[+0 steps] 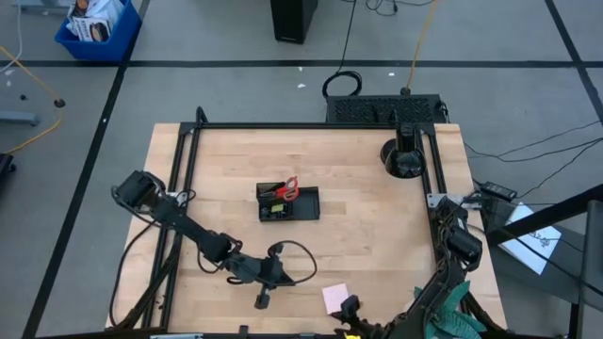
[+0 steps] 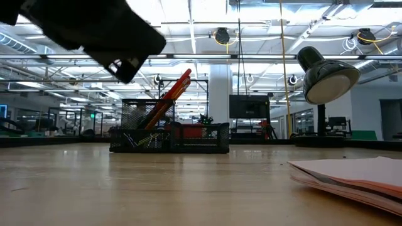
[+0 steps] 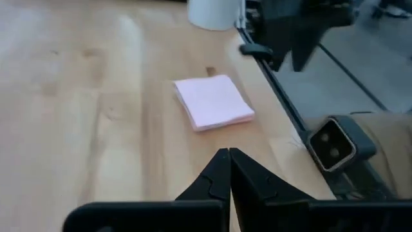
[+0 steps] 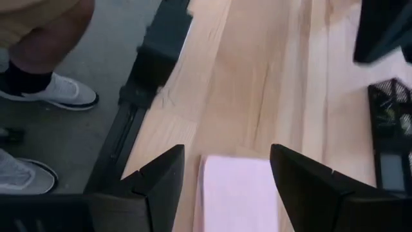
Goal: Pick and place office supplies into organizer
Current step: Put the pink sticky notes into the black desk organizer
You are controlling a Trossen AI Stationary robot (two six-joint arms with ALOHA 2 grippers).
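Black mesh organizer is sitting around the middle of the table, well away from every edge. Red-handled scissors are standing in its far-left compartment, leaning, handles poking over the rim; in the low view the handles are slanting up out of the taller mesh section. Something yellow-green is lying inside the tray — too small to identify.

Pink sticky-note pad is lying flat near the near edge of the table, right of centre, well apart from the organizer. Not yet in the tray.

Left gripper is hanging over the near edge area, just left of the pad, not touching it. In its wrist view the two fingers are pressed together, tips meeting, gripping nothing; the pad is lying ahead of them.

Right gripper is sitting at the near edge, right beside the pad. In its wrist view the fingers are spread wide, with the pad showing between them — contact cannot be told.

A person's shoes are showing on the floor beyond the table edge. A black desk lamp is standing at the far-right corner.
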